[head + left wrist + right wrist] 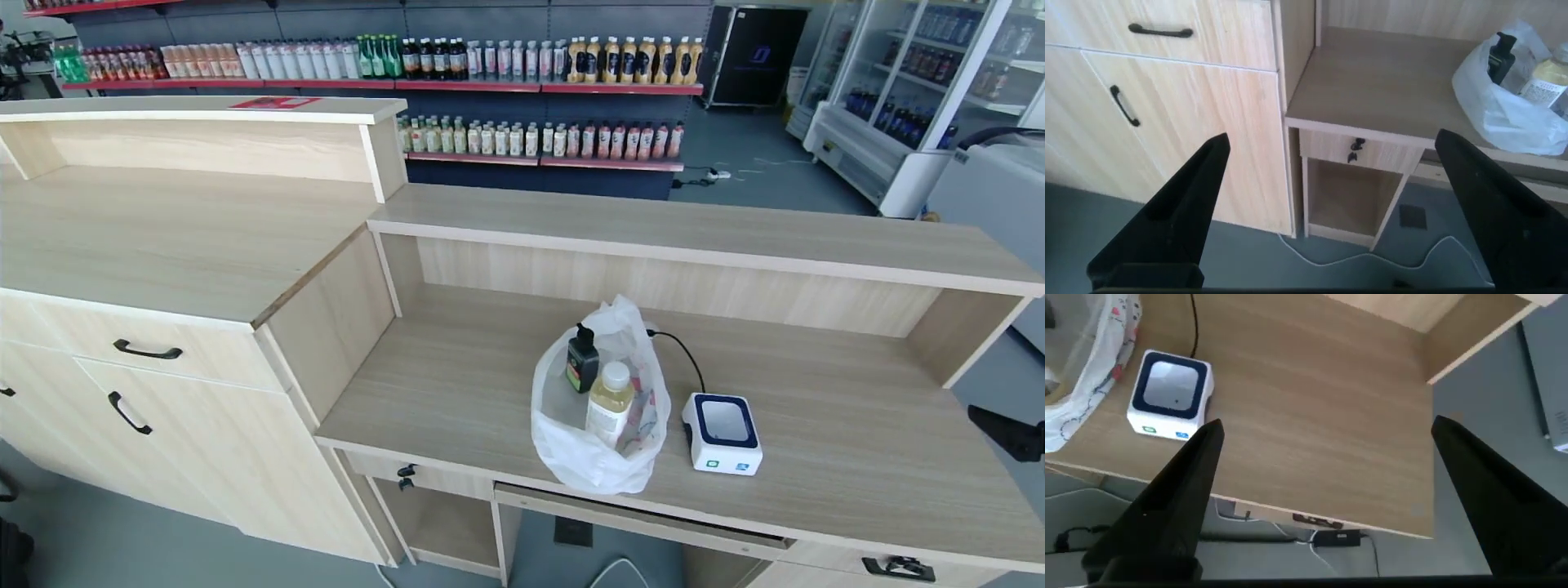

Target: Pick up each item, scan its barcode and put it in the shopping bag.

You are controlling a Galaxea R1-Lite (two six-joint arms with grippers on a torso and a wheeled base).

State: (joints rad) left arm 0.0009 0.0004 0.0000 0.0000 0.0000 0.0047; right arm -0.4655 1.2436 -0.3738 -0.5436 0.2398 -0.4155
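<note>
While the left hand [1331, 139] is held high, out past the near edge of the bench's left part, its two dark fingers are spread wide with nothing between them. Ahead of it are the small keyed drawer [1355, 149] and the open cubby under the bench's left corner. The right hand [1327, 423] is likewise spread wide and empty, above the near right part of the bench.

A white shopping bag [571, 441] sits on the bench close to the near edge, its mouth open upward. Two bottles stand upright inside it. The dark pump bottle [582, 363] is on the far side, and the pale yellow bottle [611, 400] with a white cap is nearer and slightly to the right.

Just beside the bag on its right lies the white scanner [722, 433], its glass window facing up. A black cable [682, 351] runs from the scanner toward the far side behind the bag.

Left of the bench stands a taller wooden cabinet [204, 351] with black handles. Far behind are store shelves [490, 61] lined with drink bottles, and a glass-door fridge [914, 82] stands at the far right.
</note>
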